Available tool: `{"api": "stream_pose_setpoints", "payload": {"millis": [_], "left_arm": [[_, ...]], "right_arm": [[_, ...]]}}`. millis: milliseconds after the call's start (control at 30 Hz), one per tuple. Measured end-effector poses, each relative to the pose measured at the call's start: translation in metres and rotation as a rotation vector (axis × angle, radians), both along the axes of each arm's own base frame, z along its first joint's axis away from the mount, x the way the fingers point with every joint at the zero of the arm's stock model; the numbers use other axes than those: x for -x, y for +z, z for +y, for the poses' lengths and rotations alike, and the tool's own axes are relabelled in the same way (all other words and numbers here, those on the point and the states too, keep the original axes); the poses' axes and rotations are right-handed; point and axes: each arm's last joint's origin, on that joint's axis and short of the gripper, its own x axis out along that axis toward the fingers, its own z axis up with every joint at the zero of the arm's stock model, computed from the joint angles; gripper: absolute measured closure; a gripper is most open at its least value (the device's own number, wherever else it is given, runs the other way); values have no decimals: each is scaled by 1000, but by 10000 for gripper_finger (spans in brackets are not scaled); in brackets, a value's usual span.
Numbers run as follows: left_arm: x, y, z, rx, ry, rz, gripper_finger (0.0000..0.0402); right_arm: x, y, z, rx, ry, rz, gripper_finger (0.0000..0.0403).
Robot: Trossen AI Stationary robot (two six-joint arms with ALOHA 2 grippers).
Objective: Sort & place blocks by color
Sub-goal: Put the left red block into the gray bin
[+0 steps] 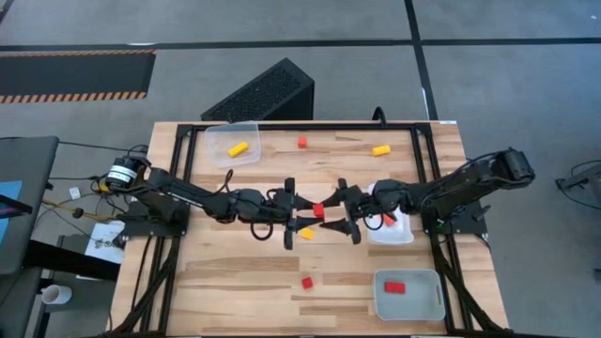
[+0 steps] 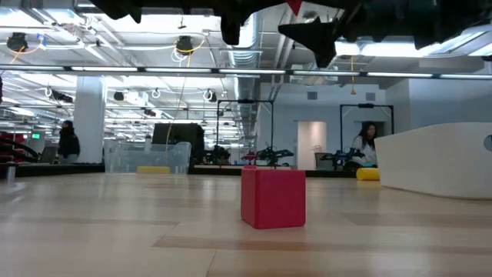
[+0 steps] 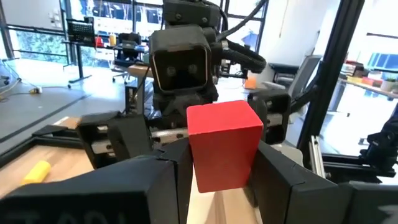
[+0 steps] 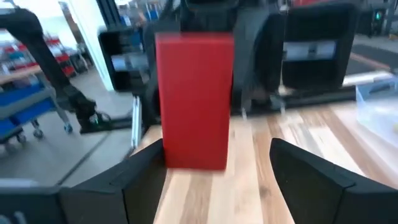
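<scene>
Left hand (image 1: 302, 222) clamps small red block (image 1: 318, 210) mid-air over centre of wooden surface (image 1: 244, 272). Right hand (image 1: 340, 212) faces it, fingers wide, straddling block, not gripping.

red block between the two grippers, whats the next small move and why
Probably the right gripper should close on the red block. The left gripper pinches it above the table, while the right fingers stand open with the block by one of them, like a handover.
</scene>
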Motion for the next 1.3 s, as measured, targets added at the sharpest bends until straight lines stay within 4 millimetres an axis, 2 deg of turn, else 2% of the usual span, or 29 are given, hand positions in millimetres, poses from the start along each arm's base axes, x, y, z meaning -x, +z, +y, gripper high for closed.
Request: {"api": "stream_pose_setpoints", "payload": {"millis": [300,400,533,733,933,1100,1300], "left_arm": [[0,-3,0,-5,0,31,299],[0,-4,0,-7,0,38,299],[0,-4,0,-7,2,41,299],[0,-5,1,-4,22,54,299],[0,-8,2,39,75,76,279],[1,-8,3,27,83,94,226],[17,12,7,-23,137,126,166]], "right_arm": [[-2,2,0,-19,1,-19,103],[-2,2,0,-19,1,-21,119],[-2,2,0,-17,3,-19,173],[-2,1,1,0,15,-13,285],[-2,1,0,5,23,-9,289],[2,1,-3,11,15,24,289],[23,10,-3,25,1,140,280]]}}
